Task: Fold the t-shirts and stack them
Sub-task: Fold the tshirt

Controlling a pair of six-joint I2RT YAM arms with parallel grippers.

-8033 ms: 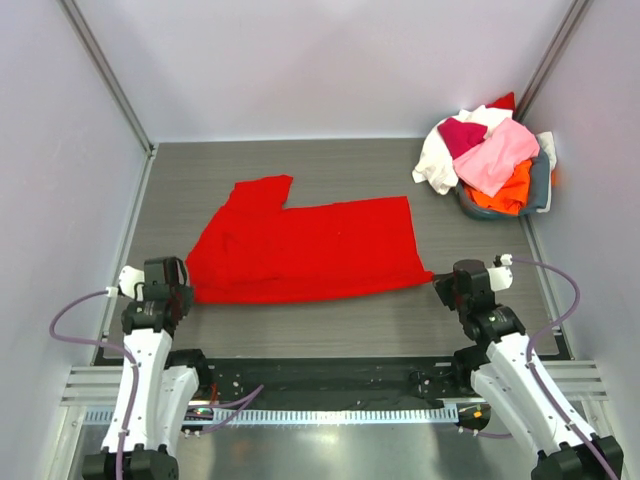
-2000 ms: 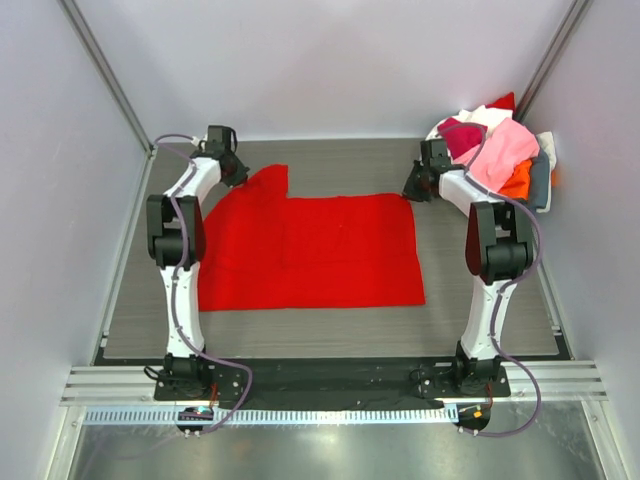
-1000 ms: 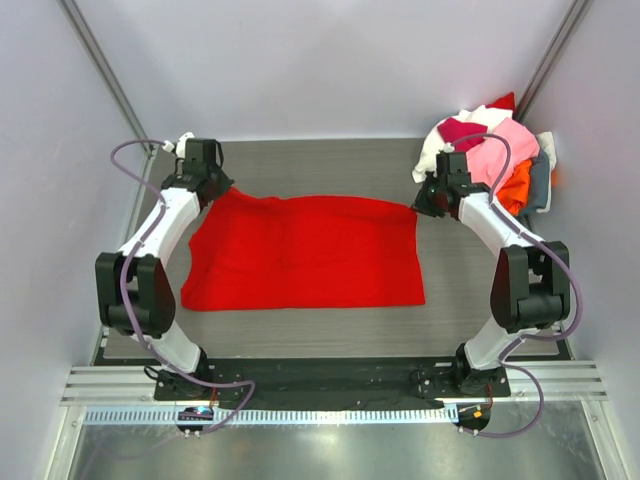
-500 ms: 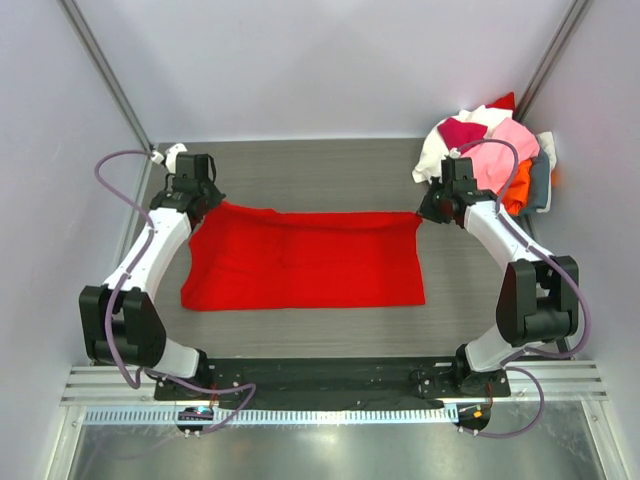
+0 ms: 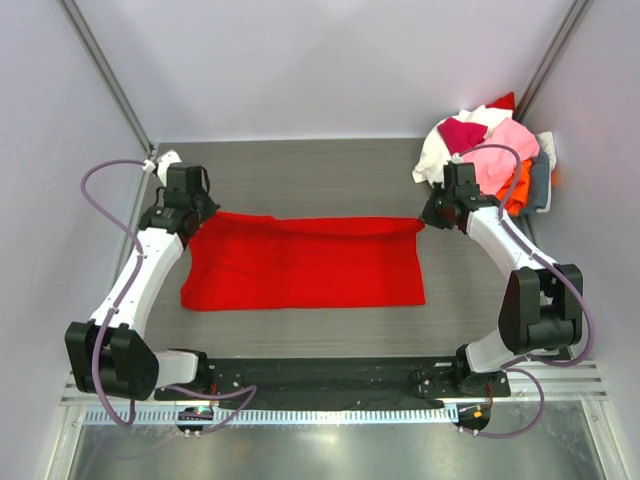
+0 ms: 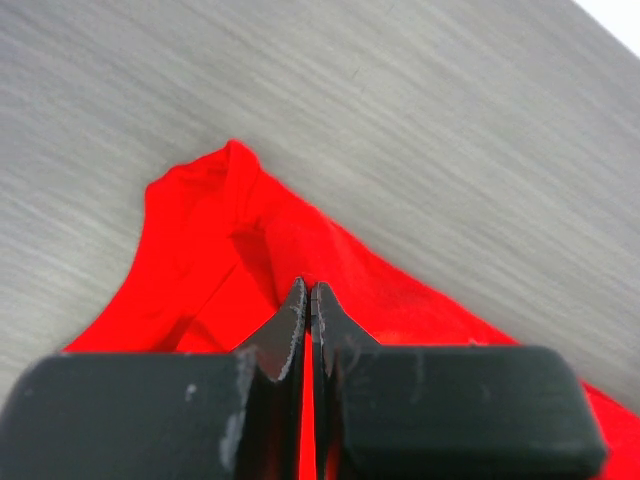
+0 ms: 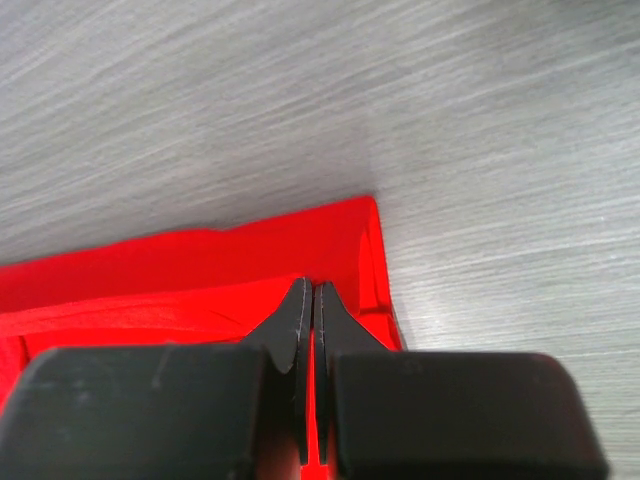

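**Both grippers pinch the far edge of the red t-shirt, left of the basket**

The grey basket (image 5: 541, 183) stands at the far right corner of the table (image 5: 320, 165) and is heaped with cloth: a pink t-shirt (image 5: 497, 155) on top, a magenta t-shirt (image 5: 462, 133) behind it, a white t-shirt (image 5: 434, 162) spilling over the basket's left side, and an orange t-shirt (image 5: 508, 192) hanging over its near side.

The red t-shirt (image 5: 300, 268) is spread out on the table to the left of the basket and a little nearer than it. Its right edge lies close to the basket, and its left edge is well apart from it. The far edge runs in a nearly straight line between the two grippers.

The right gripper (image 5: 431, 216) is just beside the basket, on its left, below the hanging white t-shirt. Its jaws are pressed together on the far right corner of the red t-shirt, with a thin strip of red cloth between the fingers in the right wrist view.

The left gripper (image 5: 196, 214) is well apart from the basket, across the table to its left. Its jaws are likewise closed tight on the far left corner of the red t-shirt, where the cloth bunches into soft folds beyond the fingertips.
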